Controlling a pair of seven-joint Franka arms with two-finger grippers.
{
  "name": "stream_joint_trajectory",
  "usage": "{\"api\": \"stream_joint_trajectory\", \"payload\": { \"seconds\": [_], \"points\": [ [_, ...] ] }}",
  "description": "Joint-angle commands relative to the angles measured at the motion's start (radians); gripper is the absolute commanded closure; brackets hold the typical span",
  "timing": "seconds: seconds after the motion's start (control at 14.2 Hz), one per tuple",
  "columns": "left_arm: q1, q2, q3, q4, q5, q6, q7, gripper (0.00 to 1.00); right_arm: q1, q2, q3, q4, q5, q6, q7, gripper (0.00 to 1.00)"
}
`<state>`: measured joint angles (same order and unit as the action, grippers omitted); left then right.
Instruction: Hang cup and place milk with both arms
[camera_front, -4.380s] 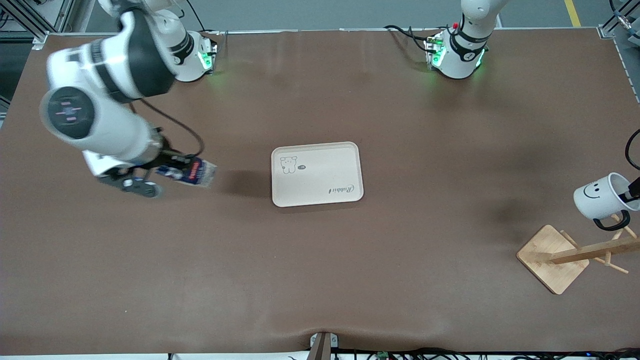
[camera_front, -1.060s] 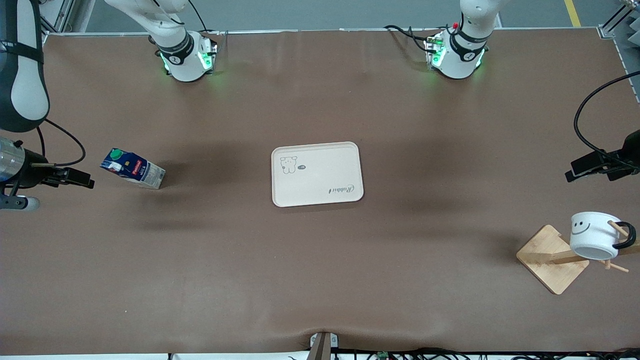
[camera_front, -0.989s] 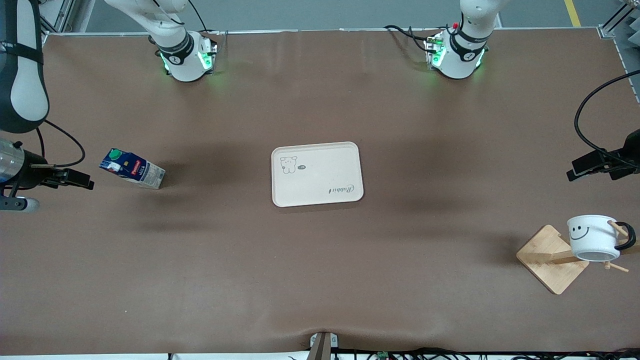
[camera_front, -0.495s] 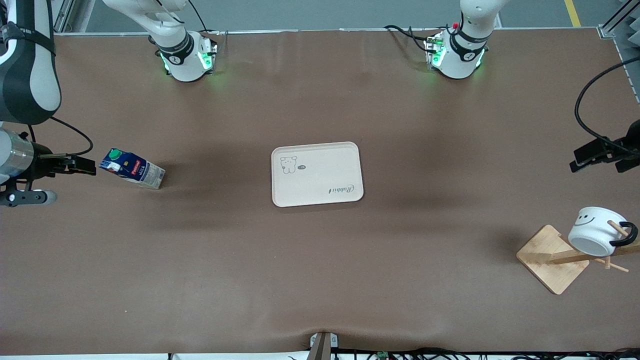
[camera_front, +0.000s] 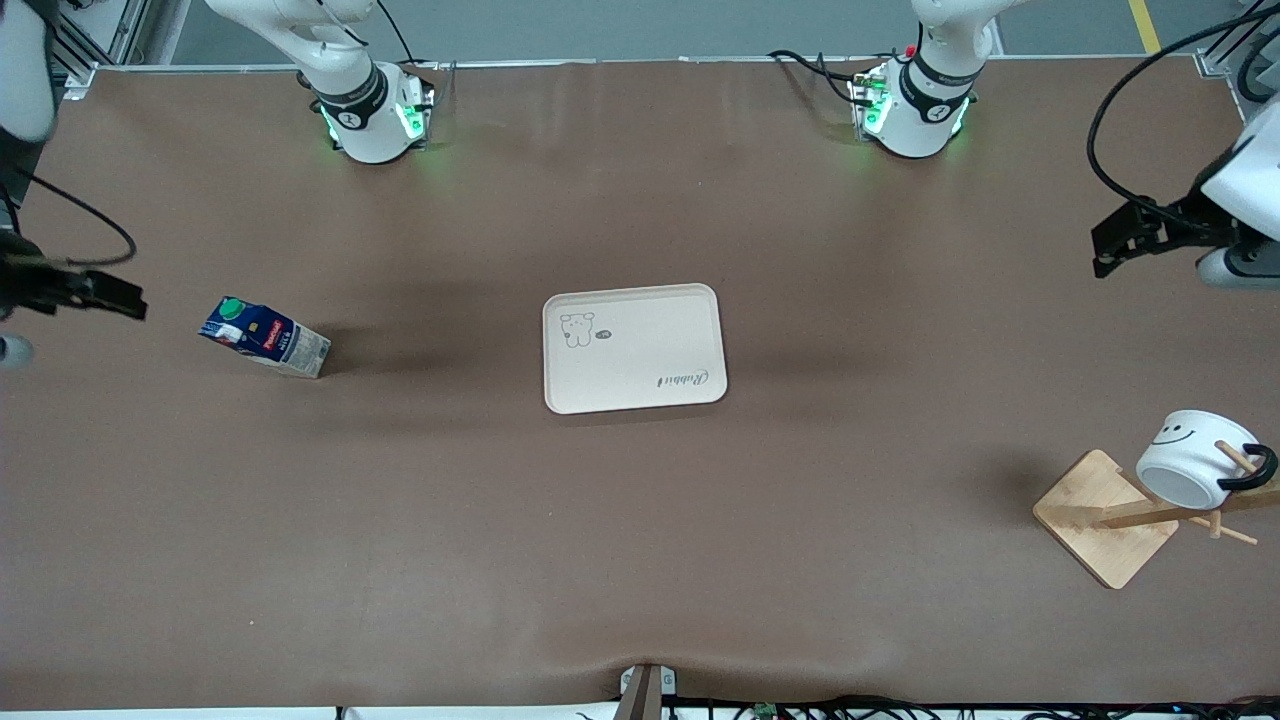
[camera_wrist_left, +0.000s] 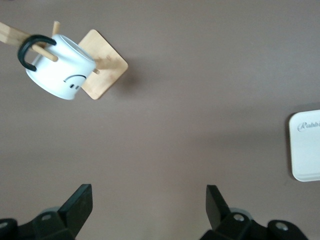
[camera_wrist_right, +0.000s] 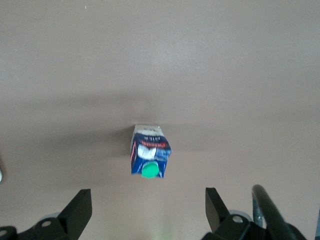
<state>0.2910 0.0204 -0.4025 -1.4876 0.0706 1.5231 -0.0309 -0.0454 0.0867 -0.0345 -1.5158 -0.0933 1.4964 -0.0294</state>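
Observation:
The cup (camera_front: 1193, 470), white with a black smiley, hangs by its black handle on a peg of the wooden rack (camera_front: 1105, 515) at the left arm's end of the table. It also shows in the left wrist view (camera_wrist_left: 62, 75). The milk (camera_front: 265, 338) stands on the bare table toward the right arm's end, green cap up, and shows in the right wrist view (camera_wrist_right: 150, 151). My left gripper (camera_front: 1115, 240) is open and empty, high over bare table (camera_wrist_left: 149, 200). My right gripper (camera_front: 115, 297) is open and empty, high over the table's edge beside the milk (camera_wrist_right: 148, 200).
A cream tray (camera_front: 633, 347) with a bear drawing lies at the table's middle, with nothing on it. Its edge shows in the left wrist view (camera_wrist_left: 306, 145). The rack's square base (camera_wrist_left: 102, 72) sits near the table's end.
Both grippers have let go and pulled up and away, the left from the cup, the right from the milk. The cup has swung on its peg and tilted.

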Motion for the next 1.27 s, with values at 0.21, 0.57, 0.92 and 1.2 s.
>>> {"api": "stream_joint_trajectory", "payload": {
  "seconds": [0.21, 0.57, 0.92, 1.2],
  "points": [
    [-0.309, -0.151, 0.344, -0.166, -0.058, 0.012, 0.006, 0.00, -0.014, -0.166, 0.007, -0.121, 0.029, 0.047, 0.154, 0.00],
    [-0.383, -0.191, 0.390, -0.195, -0.049, 0.006, -0.070, 0.00, -0.019, -0.186, 0.004, -0.116, 0.063, 0.050, 0.177, 0.00],
    [-0.274, -0.203, 0.317, -0.194, -0.049, -0.007, -0.067, 0.00, -0.018, -0.202, 0.001, -0.119, 0.063, 0.025, 0.080, 0.00],
    [-0.270, -0.174, 0.337, -0.137, -0.051, -0.030, -0.055, 0.00, -0.007, -0.168, 0.007, -0.106, 0.061, 0.025, 0.069, 0.00]
  ]
}}
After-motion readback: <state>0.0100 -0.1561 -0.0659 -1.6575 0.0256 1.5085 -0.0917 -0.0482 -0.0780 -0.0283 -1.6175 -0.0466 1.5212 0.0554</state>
